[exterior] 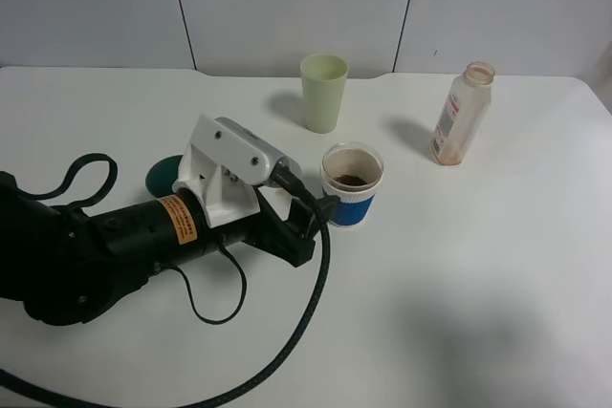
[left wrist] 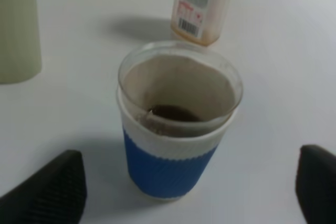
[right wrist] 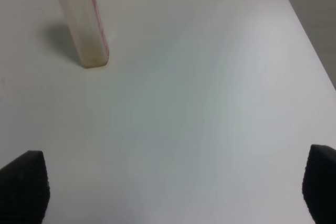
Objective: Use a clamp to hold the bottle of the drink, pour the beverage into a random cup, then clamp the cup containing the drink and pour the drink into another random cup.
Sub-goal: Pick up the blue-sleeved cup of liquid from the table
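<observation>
1. Left gripper (exterior: 314, 228): I kept it low, jaws apart and holding nothing, lined up, I judged, to clamp the cup.
2. Cup (exterior: 351, 186): upright just ahead of those jaws, untouched, with a little brown drink (exterior: 351, 180) at the bottom.
3. Teal cup (exterior: 161, 177): behind the gripper's housing and half hidden, the likely place to pour.
4. Bottle (exterior: 461, 114): upright, well beyond the cup, looking near empty.
5. Right gripper (right wrist: 170, 187): jaws wide and empty, the bottle ahead of it.

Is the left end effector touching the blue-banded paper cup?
Apart. The left wrist view shows bare table between the blue-banded cup and both fingers of the left end effector, which flank it with open jaws.
</observation>
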You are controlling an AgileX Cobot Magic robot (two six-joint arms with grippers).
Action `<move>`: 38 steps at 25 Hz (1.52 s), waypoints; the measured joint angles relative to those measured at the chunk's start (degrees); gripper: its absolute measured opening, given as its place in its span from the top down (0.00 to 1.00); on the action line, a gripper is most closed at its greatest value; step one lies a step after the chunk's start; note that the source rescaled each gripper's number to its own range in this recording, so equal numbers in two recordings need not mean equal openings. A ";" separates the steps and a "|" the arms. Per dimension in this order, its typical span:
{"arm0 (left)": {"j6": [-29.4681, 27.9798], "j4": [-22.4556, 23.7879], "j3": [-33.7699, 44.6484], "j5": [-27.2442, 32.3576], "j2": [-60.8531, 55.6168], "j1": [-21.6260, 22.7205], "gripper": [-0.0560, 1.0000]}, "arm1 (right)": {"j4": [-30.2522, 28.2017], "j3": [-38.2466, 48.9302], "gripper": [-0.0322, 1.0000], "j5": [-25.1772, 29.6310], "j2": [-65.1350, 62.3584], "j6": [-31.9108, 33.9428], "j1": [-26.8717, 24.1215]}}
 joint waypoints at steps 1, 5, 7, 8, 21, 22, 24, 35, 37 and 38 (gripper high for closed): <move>0.00 -0.04 0.00 -0.08 0.47 0.00 0.53 | 0.00 0.00 0.00 0.00 0.00 0.00 0.00; -0.13 -0.43 -0.04 -0.35 2.05 0.00 0.53 | 0.00 0.00 0.00 0.00 0.00 0.00 0.00; -0.13 -0.79 -0.04 -0.47 2.28 0.00 0.53 | 0.00 0.00 0.00 0.00 0.00 0.00 0.00; -0.17 -0.95 -0.04 -0.59 2.30 0.00 0.53 | 0.00 0.00 0.00 0.00 0.00 0.00 0.00; -0.17 -1.50 -0.30 -3.96 5.60 0.00 0.53 | 0.00 0.00 0.00 0.00 0.00 0.00 0.00; -0.17 -1.50 -0.63 -4.16 5.99 0.00 0.53 | 0.00 0.00 0.00 0.00 0.00 0.00 0.00; -0.17 -1.54 -1.55 -4.52 6.84 0.00 0.53 | 0.00 0.00 0.00 0.00 0.00 0.00 0.00; -0.17 -1.54 -3.66 -6.53 12.01 0.00 0.53 | 0.06 0.00 0.00 0.00 0.00 0.00 0.00; -0.17 -1.54 -3.66 -6.74 12.01 0.00 0.53 | 0.06 0.00 0.00 0.00 0.00 0.00 0.00; -0.17 -1.54 -3.66 -6.97 12.01 0.00 0.53 | 0.06 0.00 0.00 0.00 0.00 0.00 0.00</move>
